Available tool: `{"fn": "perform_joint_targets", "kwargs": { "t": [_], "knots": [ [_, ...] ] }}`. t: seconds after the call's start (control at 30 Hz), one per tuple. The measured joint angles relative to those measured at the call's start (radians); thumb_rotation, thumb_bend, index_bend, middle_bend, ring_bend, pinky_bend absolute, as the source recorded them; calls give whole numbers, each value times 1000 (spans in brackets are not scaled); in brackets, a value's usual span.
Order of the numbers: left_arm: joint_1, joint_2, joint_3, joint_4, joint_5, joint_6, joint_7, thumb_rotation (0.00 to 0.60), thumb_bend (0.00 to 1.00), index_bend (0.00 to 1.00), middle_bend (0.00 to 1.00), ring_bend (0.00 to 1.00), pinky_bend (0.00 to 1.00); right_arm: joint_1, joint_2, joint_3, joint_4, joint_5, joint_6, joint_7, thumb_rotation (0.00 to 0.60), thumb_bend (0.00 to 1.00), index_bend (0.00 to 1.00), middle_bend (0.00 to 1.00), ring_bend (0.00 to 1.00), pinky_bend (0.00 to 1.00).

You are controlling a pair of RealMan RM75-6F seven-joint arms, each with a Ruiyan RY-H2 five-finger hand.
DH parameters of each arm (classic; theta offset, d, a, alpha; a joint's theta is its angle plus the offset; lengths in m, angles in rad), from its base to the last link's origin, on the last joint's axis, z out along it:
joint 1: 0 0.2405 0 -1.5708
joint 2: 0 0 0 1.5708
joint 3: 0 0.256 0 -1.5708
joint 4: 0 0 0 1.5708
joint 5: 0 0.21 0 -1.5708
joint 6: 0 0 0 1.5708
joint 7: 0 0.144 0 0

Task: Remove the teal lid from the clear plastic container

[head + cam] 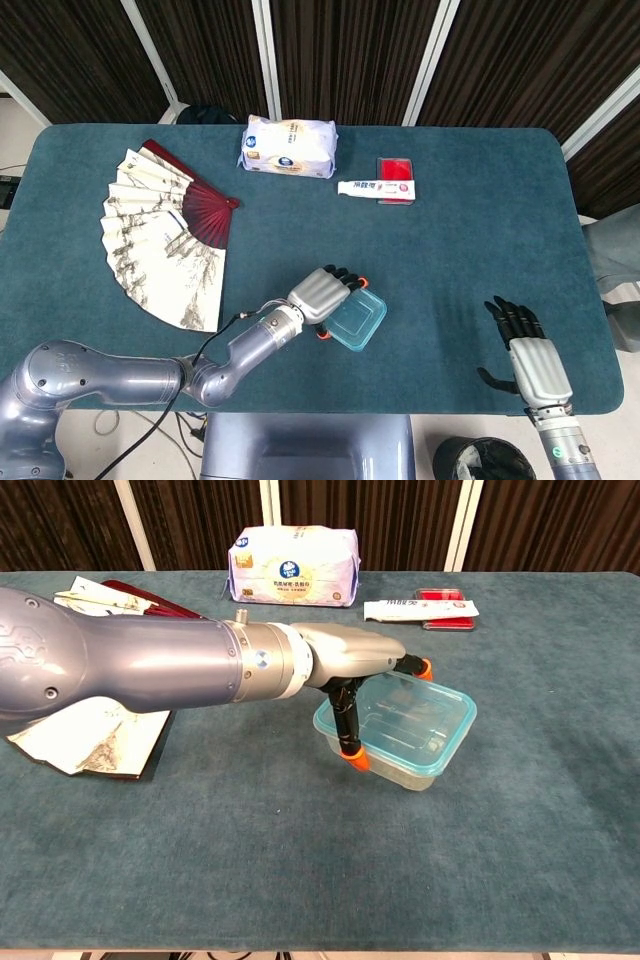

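Chest view shows the left hand (355,665) resting on the near-left end of the clear plastic container (400,742), its thumb with an orange tip reaching down the container's near-left corner while other fingers (415,666) lie over the teal lid (425,715), so the hand is clamped on that end of the box. The lid sits on the container, which looks tilted, its left side raised off the tabletop (300,840); whether the lid has come free from the rim I cannot tell. In the head view the container (356,320) lies near the front middle of the tabletop (470,240), with the left hand (322,292) covering its left edge. The right hand (530,360) hovers near the front right edge, well apart from the container, holding nothing, its dark fingers (512,316) spread. At the back lie a folding fan (165,235), a pack of wipes (288,146) and a toothpaste tube (375,188) across a red box (394,168)
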State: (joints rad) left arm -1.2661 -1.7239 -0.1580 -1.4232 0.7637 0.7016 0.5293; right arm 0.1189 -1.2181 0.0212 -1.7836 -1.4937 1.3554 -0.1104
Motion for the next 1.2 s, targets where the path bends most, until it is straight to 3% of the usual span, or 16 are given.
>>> {"fn": "perform_joint_targets", "kwargs": {
  "t": [0.2, 0.73, 1.2],
  "knots": [
    [-20, 12, 0, -29, -34, 10, 33, 600, 82, 141, 312, 298, 455, 17, -84, 0, -2, -9, -12, -55, 600, 294, 0, 0, 0, 0],
    [-82, 10, 16, -70, -171, 40, 111, 600, 81, 141, 292, 291, 454, 86, -354, 86, -42, 96, -30, -242, 600, 294, 0, 0, 0, 0],
    [-146, 29, 36, -94, -351, 34, 161, 600, 81, 141, 290, 289, 455, 85, -409, 75, -36, 136, -13, -282, 600, 293, 0, 0, 0, 0]
  ]
}}
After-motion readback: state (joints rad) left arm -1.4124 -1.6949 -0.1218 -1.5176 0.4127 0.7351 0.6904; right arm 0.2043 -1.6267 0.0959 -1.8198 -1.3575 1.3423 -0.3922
